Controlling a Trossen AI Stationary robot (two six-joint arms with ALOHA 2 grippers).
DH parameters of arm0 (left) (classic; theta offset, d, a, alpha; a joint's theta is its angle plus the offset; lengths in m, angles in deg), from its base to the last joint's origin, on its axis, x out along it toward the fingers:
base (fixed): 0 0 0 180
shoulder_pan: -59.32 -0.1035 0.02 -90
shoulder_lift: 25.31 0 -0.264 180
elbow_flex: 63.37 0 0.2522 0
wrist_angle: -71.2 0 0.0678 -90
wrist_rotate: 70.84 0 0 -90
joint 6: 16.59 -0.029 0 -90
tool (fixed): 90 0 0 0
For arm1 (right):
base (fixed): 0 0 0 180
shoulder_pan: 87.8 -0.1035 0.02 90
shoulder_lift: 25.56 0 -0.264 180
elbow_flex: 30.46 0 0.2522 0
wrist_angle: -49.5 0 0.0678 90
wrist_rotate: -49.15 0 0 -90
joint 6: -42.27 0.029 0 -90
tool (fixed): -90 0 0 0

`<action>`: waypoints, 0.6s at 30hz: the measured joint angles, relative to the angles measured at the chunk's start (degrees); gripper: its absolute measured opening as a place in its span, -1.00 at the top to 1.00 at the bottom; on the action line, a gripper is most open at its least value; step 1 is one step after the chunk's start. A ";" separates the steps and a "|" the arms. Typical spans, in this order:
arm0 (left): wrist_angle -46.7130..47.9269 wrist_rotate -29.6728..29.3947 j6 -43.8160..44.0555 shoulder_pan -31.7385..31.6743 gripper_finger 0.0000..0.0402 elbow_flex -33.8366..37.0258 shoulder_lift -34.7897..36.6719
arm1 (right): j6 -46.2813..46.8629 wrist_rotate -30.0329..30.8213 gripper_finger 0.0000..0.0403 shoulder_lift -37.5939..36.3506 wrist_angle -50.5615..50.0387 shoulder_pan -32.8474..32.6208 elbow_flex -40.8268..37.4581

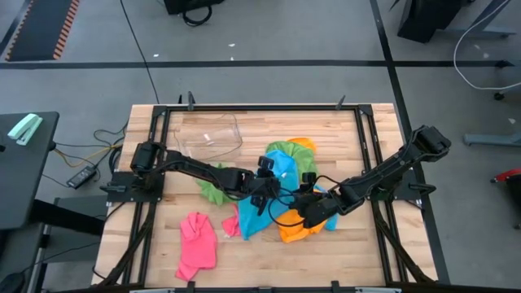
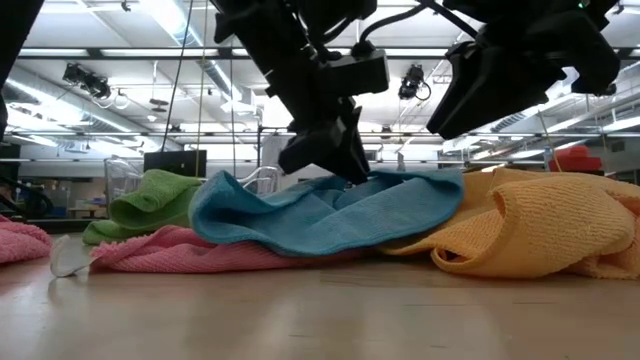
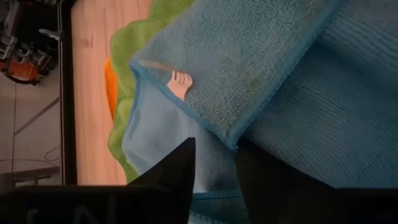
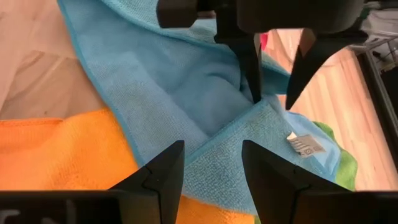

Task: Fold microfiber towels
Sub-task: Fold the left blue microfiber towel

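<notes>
A sky-blue towel (image 1: pixel 259 213) lies rumpled mid-table with one flap (image 3: pixel 249 56) folded over itself, resting on an orange towel (image 1: pixel 297 233), a green towel (image 1: pixel 213 192) and a pink one (image 2: pixel 180 252). My left gripper (image 4: pixel 272 102) is open and slants down onto the flap's hemmed edge, near its white tag (image 4: pixel 305 144). My right gripper (image 4: pixel 212 144) stands open just above the same flap's corner, toward the table's right, and I cannot see it touch the cloth. Another pink towel (image 1: pixel 198 244) lies flat near the front left. My left gripper comes slanting down from the table's left onto the blue towel's folded-over flap. One fingertip (image 4: pixel 256 98) stands at the flap's hemmed edge (image 4: pixel 264 107), the other just over the flap, with the edge (image 3: pixel 214 127) running between them. The cloth lies slack on the pile, not lifted.
A clear plastic tub (image 1: pixel 207 134) sits at the far left of the table. Green and orange cloth (image 1: pixel 291 149) lies beyond the grippers. Black frame rails (image 1: pixel 370 163) border the wooden top. Bare wood shows along the near edge (image 1: pixel 326 268).
</notes>
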 joint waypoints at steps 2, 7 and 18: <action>-0.56 0.00 0.19 0.00 0.51 0.02 0.00 | -0.05 0.77 0.16 -0.02 0.51 -0.02 0.00; -2.35 0.04 0.20 -0.04 0.75 0.01 0.00 | 0.03 0.93 0.16 -0.02 1.42 -0.02 0.00; -7.04 4.11 0.61 2.39 0.97 0.02 1.42 | 3.13 5.42 0.16 -0.02 1.60 -0.49 0.00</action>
